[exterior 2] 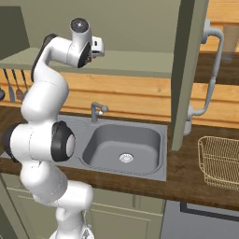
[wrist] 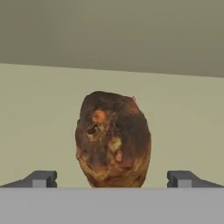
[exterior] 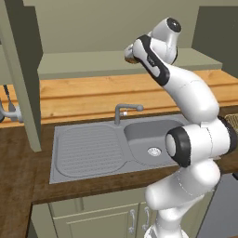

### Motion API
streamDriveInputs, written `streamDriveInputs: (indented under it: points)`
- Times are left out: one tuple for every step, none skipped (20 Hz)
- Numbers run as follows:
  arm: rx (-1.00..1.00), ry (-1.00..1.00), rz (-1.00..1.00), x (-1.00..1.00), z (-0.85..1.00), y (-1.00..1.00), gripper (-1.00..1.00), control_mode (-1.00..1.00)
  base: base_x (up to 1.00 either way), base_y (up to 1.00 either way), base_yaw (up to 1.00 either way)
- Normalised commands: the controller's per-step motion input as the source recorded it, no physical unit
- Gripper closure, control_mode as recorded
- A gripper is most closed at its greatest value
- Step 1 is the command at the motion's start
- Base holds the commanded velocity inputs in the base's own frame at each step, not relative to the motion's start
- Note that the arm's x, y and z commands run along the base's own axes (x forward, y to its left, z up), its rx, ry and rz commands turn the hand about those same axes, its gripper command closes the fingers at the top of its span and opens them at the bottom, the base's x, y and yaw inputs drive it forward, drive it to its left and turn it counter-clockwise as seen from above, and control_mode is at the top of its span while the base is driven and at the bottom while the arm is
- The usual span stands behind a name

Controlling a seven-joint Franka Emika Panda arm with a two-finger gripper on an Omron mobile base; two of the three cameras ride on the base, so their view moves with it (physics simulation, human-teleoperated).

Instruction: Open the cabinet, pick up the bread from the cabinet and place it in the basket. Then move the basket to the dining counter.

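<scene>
The cabinet (exterior: 93,62) stands open, and its green shelf holds the bread (wrist: 113,140), a brown lump set upright. In the hand view my gripper (wrist: 113,179) is open, with one fingertip on each side of the bread and a gap to both. A sliver of the bread (exterior: 130,57) peeks out behind my hand in the left base view. On the worktop at the right sits the wire basket (exterior 2: 219,161), with nothing in it. The dining counter is out of view.
The open cabinet doors hang edge-on at the left (exterior: 21,74) and at the right (exterior 2: 186,74) of my arm. Below lie the grey sink (exterior 2: 123,147) with its tap (exterior 2: 97,111) and the wooden worktop (exterior: 18,153). Utensils hang at the far left (exterior 2: 11,84).
</scene>
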Motion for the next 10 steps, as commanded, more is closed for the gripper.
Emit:
streamDriveInputs:
  points:
    - [0.0, 0.06, 0.0, 0.35, 0.0, 0.1, -1.0, -1.0, 0.0, 0.0, 0.0]
    - [0.0, 0.05, 0.0, 0.32, 0.0, 0.15, -1.0, -1.0, 0.0, 0.0, 0.0]
    - [0.0, 0.04, 0.0, 0.31, 0.0, 0.11, -1.0, -1.0, 0.0, 0.0, 0.0]
    - [0.0, 0.03, 0.0, 0.26, 0.0, 0.09, -1.0, -1.0, 0.0, 0.0, 0.0]
    - [0.0, 0.03, 0.0, 0.23, 0.0, 0.09, -1.0, -1.0, 0.0, 0.0, 0.0]
    - [0.0, 0.03, 0.0, 0.19, -0.02, 0.11, -1.0, -1.0, 0.0, 0.0, 0.0]
    - [0.0, 0.03, 0.0, 0.18, -0.03, 0.11, -1.0, -1.0, 0.0, 0.0, 0.0]
    - [0.0, 0.02, 0.0, 0.17, -0.04, 0.07, -1.0, -1.0, 0.0, 0.0, 0.0]
    - [0.0, 0.0, 0.0, 0.18, -0.04, 0.04, -1.0, -1.0, 0.0, 0.0, 0.0]
    - [0.0, 0.01, 0.0, 0.18, -0.02, 0.03, -1.0, -1.0, 0.0, 0.0, 0.0]
